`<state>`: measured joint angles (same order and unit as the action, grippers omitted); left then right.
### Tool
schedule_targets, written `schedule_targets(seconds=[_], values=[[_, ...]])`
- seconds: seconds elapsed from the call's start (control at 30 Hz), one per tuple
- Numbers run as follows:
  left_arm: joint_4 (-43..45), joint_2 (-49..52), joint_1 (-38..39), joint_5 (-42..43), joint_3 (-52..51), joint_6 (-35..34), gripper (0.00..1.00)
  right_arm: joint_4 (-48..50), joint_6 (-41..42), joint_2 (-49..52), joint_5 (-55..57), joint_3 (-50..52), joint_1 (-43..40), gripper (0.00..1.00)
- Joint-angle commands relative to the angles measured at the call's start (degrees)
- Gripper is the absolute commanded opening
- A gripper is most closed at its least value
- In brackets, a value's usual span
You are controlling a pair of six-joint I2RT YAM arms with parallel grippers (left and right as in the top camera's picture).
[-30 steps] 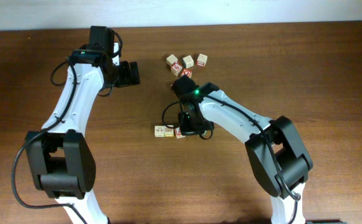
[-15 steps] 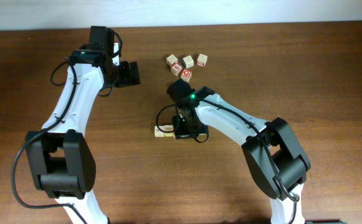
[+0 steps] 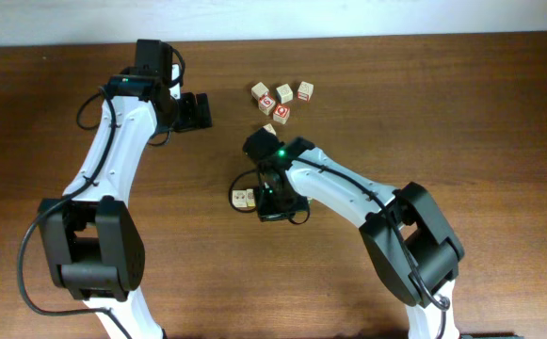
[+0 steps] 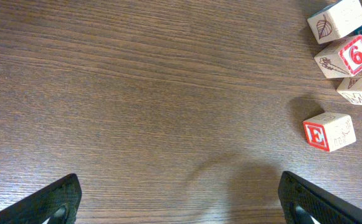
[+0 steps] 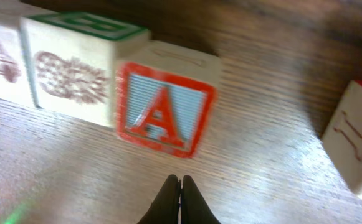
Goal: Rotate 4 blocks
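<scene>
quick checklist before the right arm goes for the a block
1. Right end effector shut and empty: ok.
2. A block just ahead of its tips, with a gap between: ok.
3. A block square with the green-topped block beside it: ok.
4. Left end effector open, empty, away from the A block: ok.
5. Overhead view of the A block: not ok, the right arm hides it; only the two end blocks show.
6. Right wrist picture sharp enough to steer by: not ok, it is blurred.
</scene>
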<state>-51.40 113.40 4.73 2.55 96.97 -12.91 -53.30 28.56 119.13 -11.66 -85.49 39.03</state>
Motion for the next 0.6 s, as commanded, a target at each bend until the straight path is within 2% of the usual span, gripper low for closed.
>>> schedule_targets(seconds=[0.0,0.43,0.57], values=[[-0.1,-0.4,-0.1,-0.4,0.7,0.3,0.99,2.0,0.4,0.2,2.1,-0.9,0.1,0.05],[-0.1,-0.4,-0.1,-0.4,0.7,0.3,0.99,4.2,0.4,0.3,3.3,-0.9,0.8,0.05],[-0.1,-0.4,-0.1,-0.4,0.7,0.3,0.99,0.8,-0.6,-0.7,2.6,-1.5,-0.7,0.04]])
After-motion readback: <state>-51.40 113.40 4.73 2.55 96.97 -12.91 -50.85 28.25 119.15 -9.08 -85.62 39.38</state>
